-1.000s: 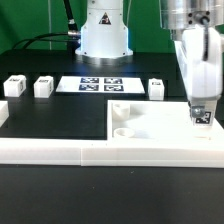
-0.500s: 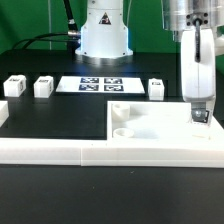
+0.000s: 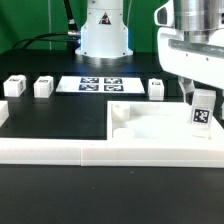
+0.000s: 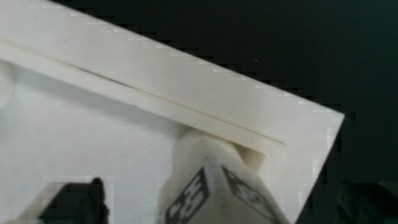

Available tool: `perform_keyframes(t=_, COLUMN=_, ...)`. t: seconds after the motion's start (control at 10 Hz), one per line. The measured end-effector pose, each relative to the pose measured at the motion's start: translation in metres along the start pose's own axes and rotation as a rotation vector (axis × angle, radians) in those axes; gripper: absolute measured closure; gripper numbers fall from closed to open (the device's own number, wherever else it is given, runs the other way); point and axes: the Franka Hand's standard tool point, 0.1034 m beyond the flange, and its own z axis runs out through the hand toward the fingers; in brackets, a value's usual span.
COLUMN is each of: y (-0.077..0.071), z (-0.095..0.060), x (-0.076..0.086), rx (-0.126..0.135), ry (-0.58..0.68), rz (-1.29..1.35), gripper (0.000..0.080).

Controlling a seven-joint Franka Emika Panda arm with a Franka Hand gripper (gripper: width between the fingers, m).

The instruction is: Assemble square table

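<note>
The white square tabletop (image 3: 150, 125) lies behind the front rail, with its raised rim and round corner holes (image 3: 122, 112) showing. One white tagged leg (image 3: 203, 110) stands upright on it near its corner on the exterior view's right. My gripper (image 3: 200, 92) hangs just over that leg, open. In the wrist view the leg (image 4: 222, 185) rises between my dark fingers (image 4: 75, 200), clear of both, beside the tabletop's rim (image 4: 178, 95). Three loose legs (image 3: 14, 86) (image 3: 43, 87) (image 3: 157, 89) stand on the black table behind.
The long white border rail (image 3: 90, 152) runs along the front. The marker board (image 3: 100, 84) lies flat at the back, before the robot's base (image 3: 105, 35). A white piece (image 3: 2, 113) shows at the exterior view's left edge.
My jaws have opened off the leg and the hand has moved a little sideways. The leg stays upright on the tabletop where it was set.
</note>
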Motion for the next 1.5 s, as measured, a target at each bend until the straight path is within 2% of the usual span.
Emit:
perform_keyframes(t=0.1, y=0.0, z=0.0, x=0.0, rx=0.0, ry=0.0, rz=-0.078, gripper=0.0151)
perform_keyframes(t=0.2, y=0.0, z=-0.002, x=0.002, rx=-0.017, ry=0.012, rz=-0.262, gripper=0.0151)
perform_keyframes(t=0.5, y=-0.003, z=-0.004, x=0.015, rx=-0.01, ry=0.035, rz=-0.685, gripper=0.0151)
perform_keyframes(t=0.6, y=-0.003, z=-0.004, x=0.017, rx=-0.005, ry=0.042, rz=-0.719, gripper=0.0151)
perform_keyframes(t=0.8, y=-0.003, z=-0.004, x=0.016, rx=-0.004, ry=0.042, rz=-0.688, gripper=0.0178)
perform_keyframes(t=0.9, y=-0.003, z=-0.004, x=0.016, rx=-0.003, ry=0.041, rz=-0.669, gripper=0.0357)
perform_keyframes(t=1.0, y=-0.003, z=-0.004, x=0.016, rx=-0.002, ry=0.04, rz=-0.59, gripper=0.0357)
perform_keyframes(t=1.1, y=-0.002, z=-0.004, x=0.017, rx=-0.002, ry=0.04, rz=-0.527, gripper=0.0509)
perform_keyframes(t=1.3, y=-0.002, z=-0.004, x=0.017, rx=-0.002, ry=0.04, rz=-0.389, gripper=0.0508)
perform_keyframes(t=1.5, y=0.0, z=-0.004, x=0.019, rx=-0.001, ry=0.038, rz=-0.1, gripper=0.0508)
